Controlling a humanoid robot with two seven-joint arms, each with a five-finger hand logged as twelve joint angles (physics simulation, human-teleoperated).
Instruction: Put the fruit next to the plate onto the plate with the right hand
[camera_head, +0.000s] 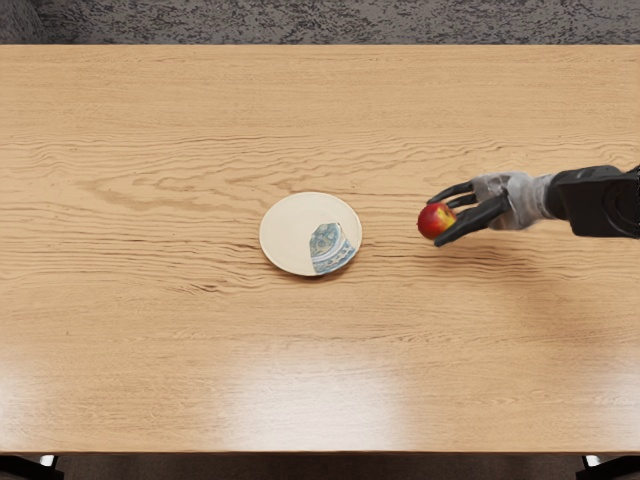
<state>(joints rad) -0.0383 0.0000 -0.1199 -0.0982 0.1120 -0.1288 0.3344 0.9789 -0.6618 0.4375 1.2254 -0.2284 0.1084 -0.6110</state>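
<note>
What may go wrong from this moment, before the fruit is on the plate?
1. The right hand seems to hold the apple only between its fingertips. The round fruit may slip out and roll away over the table.
2. The plate looks shallow. If the apple is released off its middle or from too high, it may roll over the rim.

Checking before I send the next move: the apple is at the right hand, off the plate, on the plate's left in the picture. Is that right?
Not quite. The apple is at the right hand and off the plate, but it is on the plate's right in the picture, not its left. The head view shows this.
</note>
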